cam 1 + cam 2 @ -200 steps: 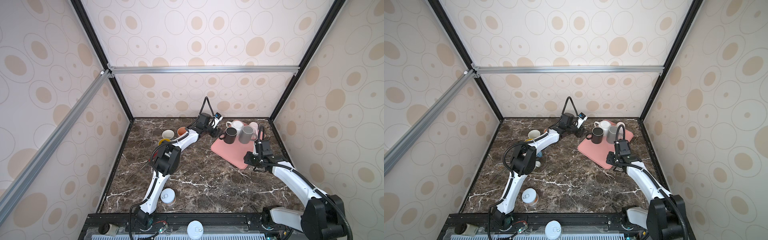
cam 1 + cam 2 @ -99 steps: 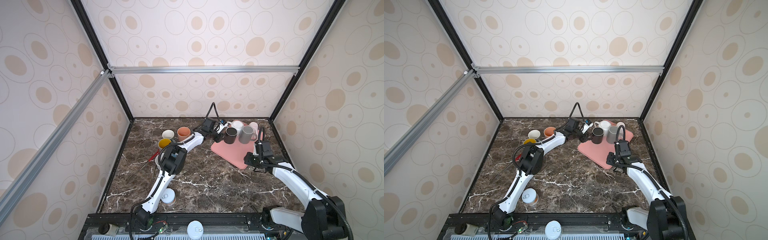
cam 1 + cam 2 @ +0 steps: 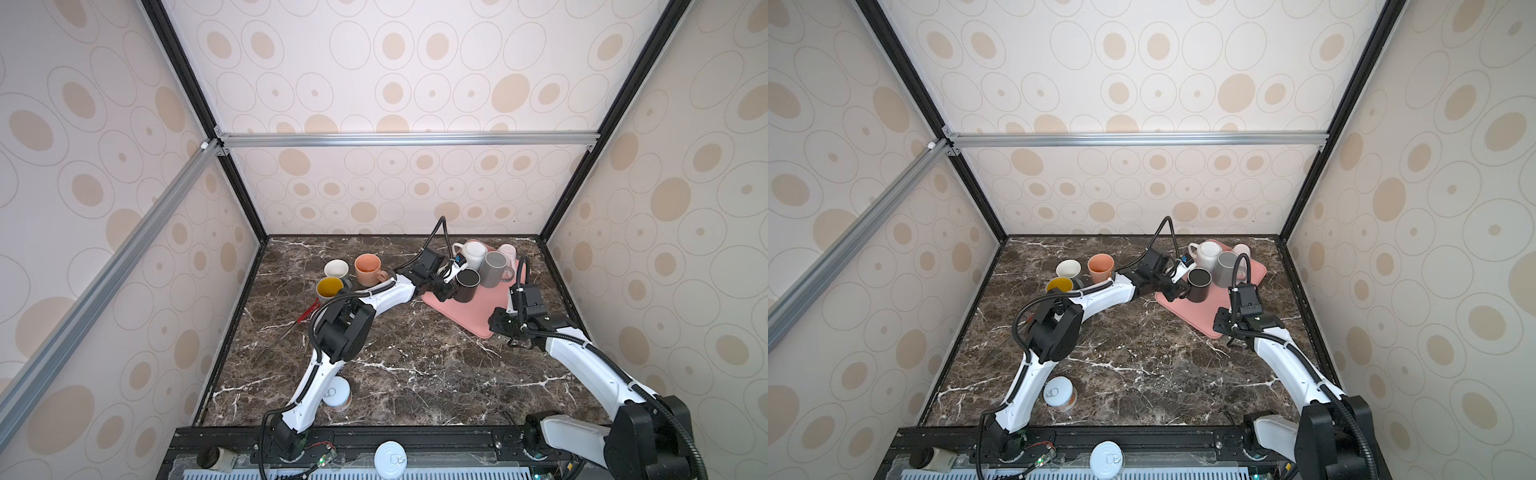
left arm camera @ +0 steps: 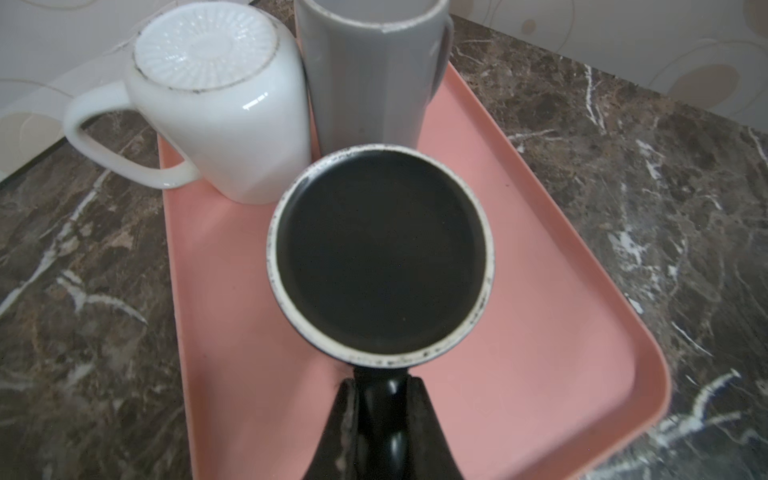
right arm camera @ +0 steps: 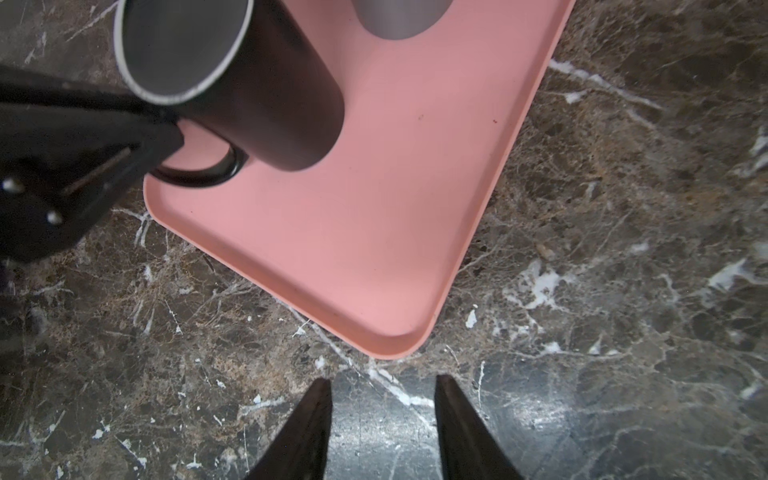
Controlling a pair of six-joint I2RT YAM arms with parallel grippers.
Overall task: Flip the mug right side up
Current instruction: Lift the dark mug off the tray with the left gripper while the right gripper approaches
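Note:
A black mug (image 3: 467,284) (image 3: 1199,284) stands upside down on the pink tray (image 3: 469,316), its flat base with a pale ring facing up (image 4: 382,249). My left gripper (image 3: 451,286) (image 4: 382,380) reaches in from the left and is shut on the mug's handle (image 4: 380,415), with a finger on each side. The right wrist view shows the same mug (image 5: 270,104) with the left gripper at its handle. My right gripper (image 3: 513,343) (image 5: 382,384) hovers open and empty over the marble, just off the tray's near corner (image 5: 395,349).
Behind the black mug on the tray are an upside-down white mug (image 4: 216,104), a grey mug (image 4: 370,75) and a pink mug (image 3: 508,251). At the left stand an orange mug (image 3: 368,268), a cream cup (image 3: 336,269) and a yellow cup (image 3: 329,287). A can (image 3: 338,395) sits near the front.
My left arm moved the last short way to the black mug, and its jaws closed on the handle. The right arm has not moved.

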